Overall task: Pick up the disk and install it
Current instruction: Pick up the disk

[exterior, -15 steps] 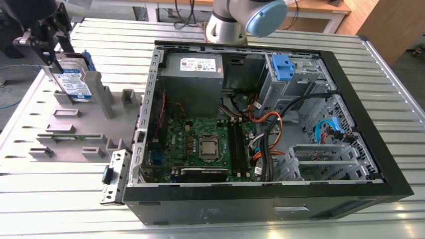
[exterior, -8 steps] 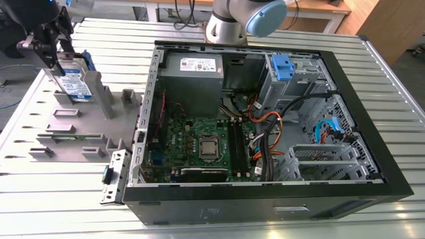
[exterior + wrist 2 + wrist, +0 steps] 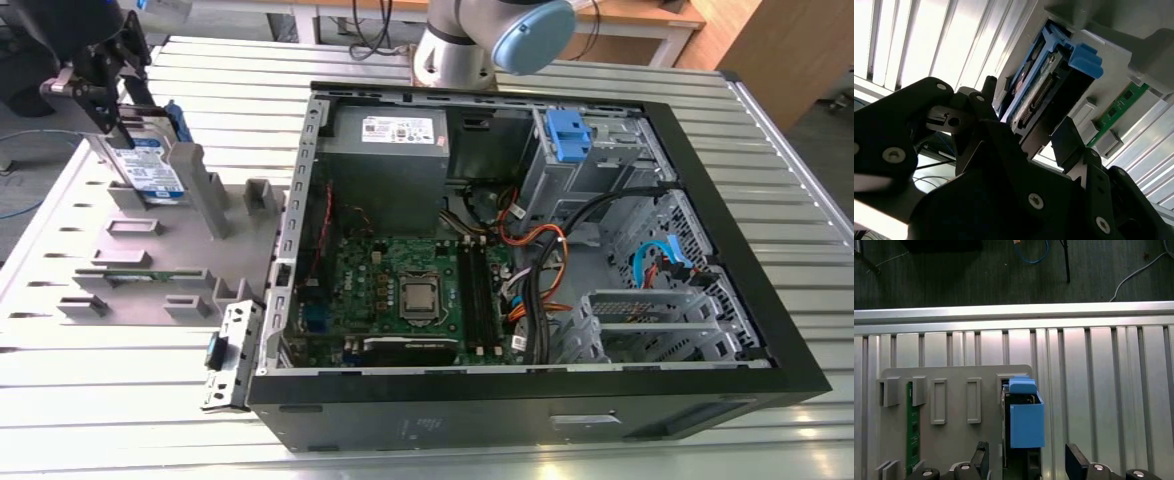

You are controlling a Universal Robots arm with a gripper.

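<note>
The disk (image 3: 148, 168), a silver drive with a white-and-blue label in a blue carrier, stands on edge in a slot of the grey fixture plate (image 3: 80, 230) at the exterior view's left. My black gripper (image 3: 114, 112) hangs right above it. In both wrist views the disk (image 3: 1026, 417) (image 3: 1040, 90) sits between the two fingers. My gripper (image 3: 1026, 461) (image 3: 1029, 127) is open, with a gap between each finger and the carrier's sides.
An open computer case (image 3: 287, 240) lies to the exterior view's right, with a motherboard (image 3: 400, 290), a grey power supply (image 3: 387, 140), a blue latch (image 3: 567, 135) and loose cables. A green memory stick (image 3: 140, 272) (image 3: 912, 425) rests in the fixture. Everything sits on a slatted metal table (image 3: 120, 400).
</note>
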